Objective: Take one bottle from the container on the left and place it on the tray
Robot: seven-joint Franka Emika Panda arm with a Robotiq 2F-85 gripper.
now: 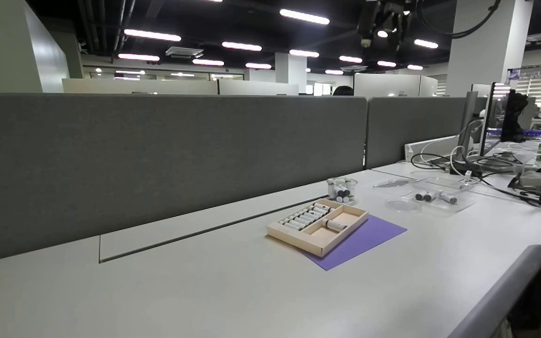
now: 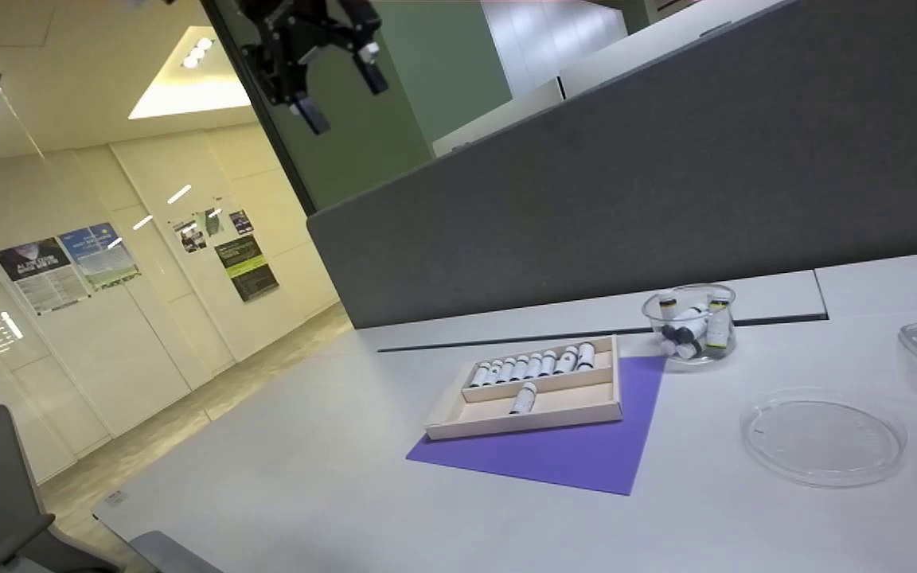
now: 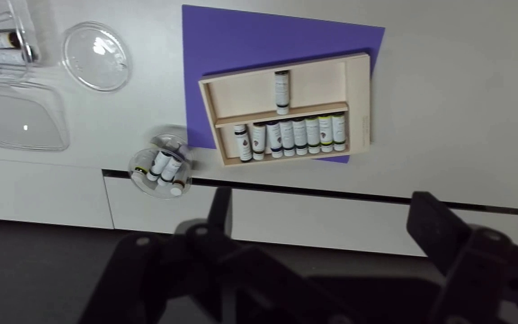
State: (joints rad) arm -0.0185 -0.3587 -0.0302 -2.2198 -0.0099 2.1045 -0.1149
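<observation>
With jaws spread and nothing between them, the gripper (image 3: 322, 198) is best lowered squarely over a bottle in the clear container on the left, so that no neighbouring bottles (image 3: 287, 136) are nudged.

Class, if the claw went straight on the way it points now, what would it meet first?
Probably the wooden tray, near its row of bottles: in an exterior view the open claw slants down toward it, with nothing visible between. Depth is hard to judge, so it might hit the desk instead.
</observation>
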